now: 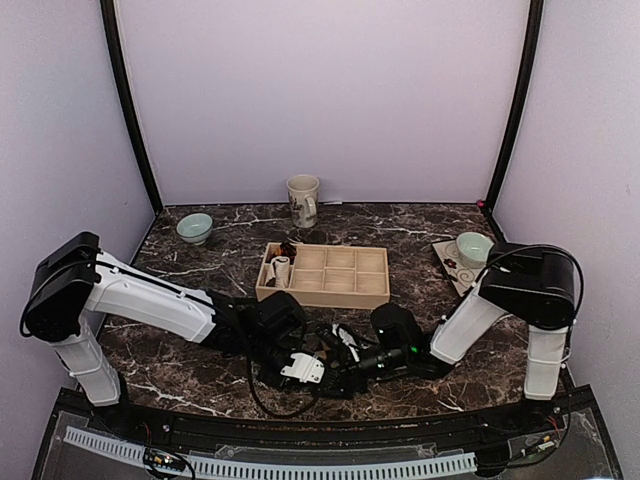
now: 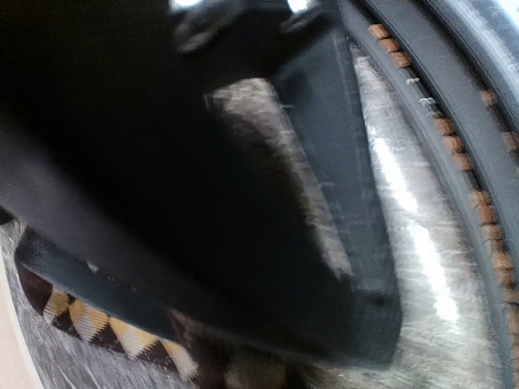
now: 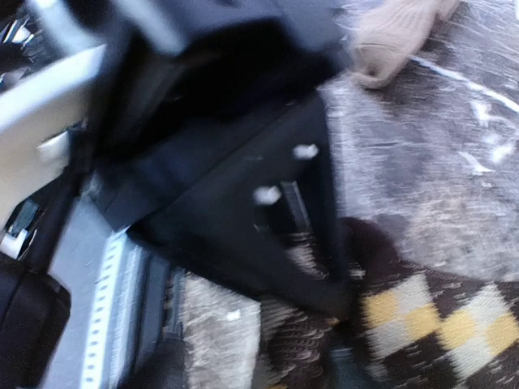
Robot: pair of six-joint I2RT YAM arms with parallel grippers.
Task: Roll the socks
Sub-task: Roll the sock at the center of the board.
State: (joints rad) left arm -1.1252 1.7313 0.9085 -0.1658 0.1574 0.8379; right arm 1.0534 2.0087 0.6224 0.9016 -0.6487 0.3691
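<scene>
The argyle sock point(image 3: 438, 324), dark brown with cream-tan diamonds, lies on the marble table near the front edge. It also shows in the left wrist view point(image 2: 89, 320) and only as a dark scrap between the arms from above point(image 1: 314, 343). The plain tan sock point(image 3: 397, 32) lies a little beyond it. My right gripper point(image 3: 345, 324) has a finger pressed onto the argyle sock's dark end and is opening. My left gripper point(image 2: 349, 332) sits over the same sock, its jaws nearly closed, most likely on it. Both grippers meet at the front centre, left point(image 1: 318, 372) and right point(image 1: 340, 352).
A wooden compartment tray point(image 1: 370, 290) stands behind the grippers, with a white striped rolled sock point(image 1: 282, 270) and a dark reddish bundle point(image 1: 288, 250) in its left cells. A mug point(image 1: 303, 200), a green bowl point(image 1: 195, 228) and a bowl on a saucer point(image 1: 472, 248) stand further back.
</scene>
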